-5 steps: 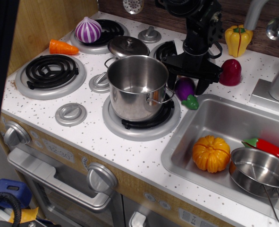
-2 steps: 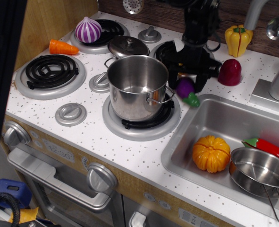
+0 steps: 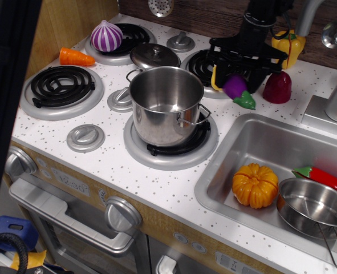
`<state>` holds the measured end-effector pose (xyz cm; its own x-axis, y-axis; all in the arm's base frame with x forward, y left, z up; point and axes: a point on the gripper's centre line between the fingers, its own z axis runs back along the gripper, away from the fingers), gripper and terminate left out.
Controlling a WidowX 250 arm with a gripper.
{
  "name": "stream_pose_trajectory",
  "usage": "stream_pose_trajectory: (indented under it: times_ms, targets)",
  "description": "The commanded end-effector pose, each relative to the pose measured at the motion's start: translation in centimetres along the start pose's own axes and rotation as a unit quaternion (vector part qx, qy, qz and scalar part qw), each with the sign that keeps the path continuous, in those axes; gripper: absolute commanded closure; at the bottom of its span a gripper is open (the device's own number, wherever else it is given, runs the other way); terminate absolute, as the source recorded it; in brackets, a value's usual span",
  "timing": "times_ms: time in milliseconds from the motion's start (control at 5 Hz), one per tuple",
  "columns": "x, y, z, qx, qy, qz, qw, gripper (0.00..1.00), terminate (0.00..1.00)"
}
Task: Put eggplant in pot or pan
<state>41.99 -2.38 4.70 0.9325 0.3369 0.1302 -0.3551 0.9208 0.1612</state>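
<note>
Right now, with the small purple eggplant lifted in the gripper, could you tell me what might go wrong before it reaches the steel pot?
1. The black gripper seems to pinch only the top of the glossy purple eggplant, whose green stem hangs down; it could slip and fall on the white counter.
2. It hangs right of the tall stainless-steel pot, so a low pass could knock the rim or wire handle.

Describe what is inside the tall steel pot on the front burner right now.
The pot holds nothing visible: only its bare shiny floor and walls show. Its near inner wall is hidden by the rim. The eggplant is outside it, lifted in the hand to its right.
</note>
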Motion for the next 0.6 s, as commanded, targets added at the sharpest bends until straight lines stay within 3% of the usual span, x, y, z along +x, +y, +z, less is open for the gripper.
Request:
stream_pose_trajectory:
  times_ms: [0,400]
  targets:
    - [0.2,3.2,5.1,0.008,-0.060,0.004,0.9982,1.00,0.00]
    - [-1.6,6.2,6.6,0.043,-0.082,0.015,0.9956,1.00,0.00]
